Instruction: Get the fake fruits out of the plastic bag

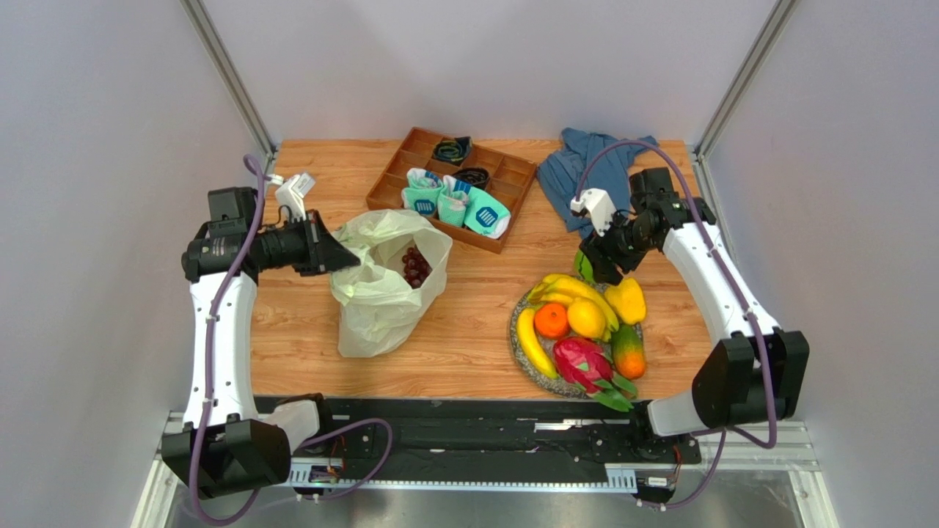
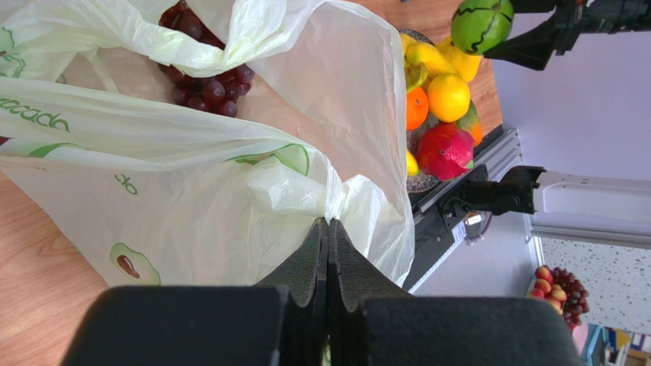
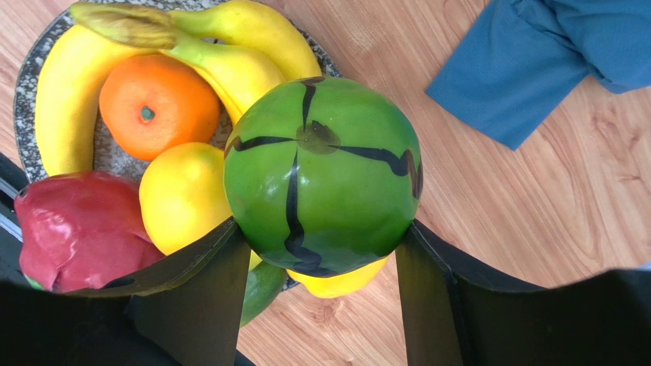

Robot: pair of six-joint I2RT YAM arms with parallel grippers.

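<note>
A: One bunch shows in the top view: grapes (image 1: pixel 416 265) inside the plastic bag (image 1: pixel 375 314), centre-left.
B: Left wrist view: left gripper (image 2: pixel 328 229) pinches thin, slippery bag film, bottom centre.
A: Right wrist view: right gripper (image 3: pixel 321 232) clamps the hard, smooth green fruit (image 3: pixel 321 152) at its widest, centre frame.

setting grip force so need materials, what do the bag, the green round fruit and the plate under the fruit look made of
Plastic bag: thin translucent film, likely polyethylene; it crumples in soft folds and lets light through.
Green round fruit: probably hard moulded plastic, glossy; painted black lines, smooth shiny skin.
Plate: grey speckled surface, stone or ceramic by its look; cannot tell which.
</note>
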